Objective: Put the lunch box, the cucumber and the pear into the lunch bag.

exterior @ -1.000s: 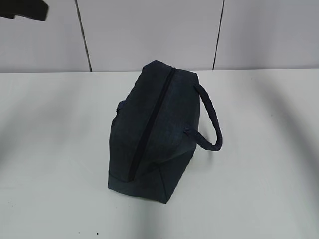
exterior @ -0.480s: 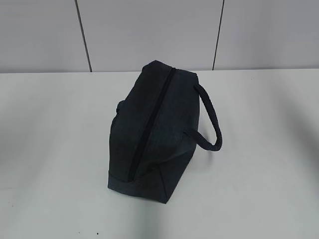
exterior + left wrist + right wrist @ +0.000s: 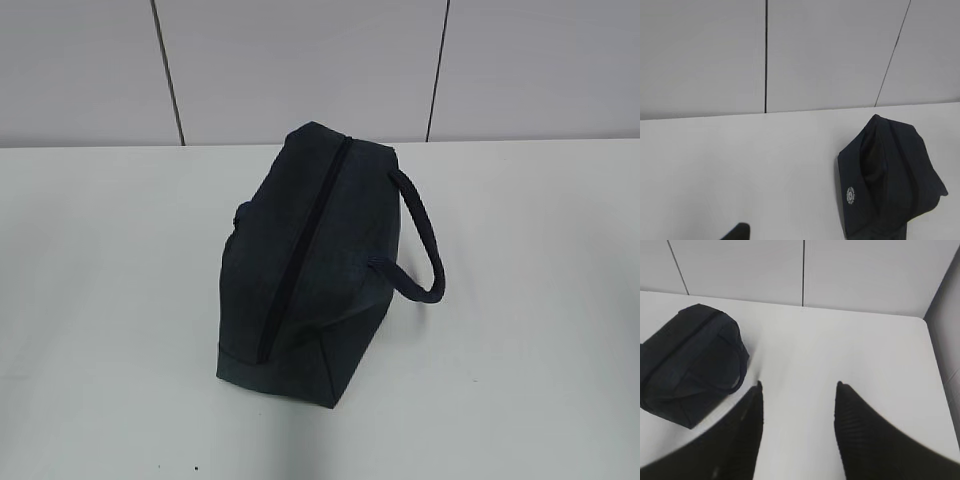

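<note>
The dark navy lunch bag (image 3: 300, 260) stands in the middle of the white table, its top zipper (image 3: 305, 250) shut and its loop handle (image 3: 420, 240) hanging to the right. It also shows in the left wrist view (image 3: 890, 175) and the right wrist view (image 3: 687, 362). The lunch box, the cucumber and the pear are out of view. My right gripper (image 3: 799, 385) is open and empty, above bare table to the right of the bag. Of my left gripper only one dark fingertip (image 3: 739, 232) shows, left of the bag. Neither gripper shows in the exterior view.
The white table (image 3: 100, 300) runs back to a grey panelled wall (image 3: 300, 60). The table's right edge and rounded corner (image 3: 927, 325) show in the right wrist view.
A dark part of an arm at the top left of the exterior view one second ago has gone out of view. The bag has not moved.
</note>
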Robot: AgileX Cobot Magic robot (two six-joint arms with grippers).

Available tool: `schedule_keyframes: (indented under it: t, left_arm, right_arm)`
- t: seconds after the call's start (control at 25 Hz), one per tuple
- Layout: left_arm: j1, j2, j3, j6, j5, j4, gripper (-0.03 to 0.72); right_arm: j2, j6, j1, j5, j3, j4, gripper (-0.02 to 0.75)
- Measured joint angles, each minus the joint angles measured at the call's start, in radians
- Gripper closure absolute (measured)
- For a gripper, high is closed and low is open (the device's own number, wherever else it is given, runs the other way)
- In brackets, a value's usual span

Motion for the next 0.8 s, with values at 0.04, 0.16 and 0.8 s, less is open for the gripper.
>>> schedule_keyframes:
  t: [0.04,0.16,0.8]
  left_arm:
    - [0.0,-0.045,0.034,-0.006,0.001,0.005,0.269]
    - [0.0,-0.167,0.142,-0.013,0.007,0.017,0.272]
    - [0.0,-0.462,0.608,-0.017,-0.147,0.097,0.274]
  right_arm:
    - [-0.049,0.0,0.0,0.0,0.046,-0.01,0.367]
    - [-0.222,0.001,0.0,0.005,0.167,-0.047,0.37]
    - [-0.531,0.004,0.0,-0.042,0.732,-0.077,0.37]
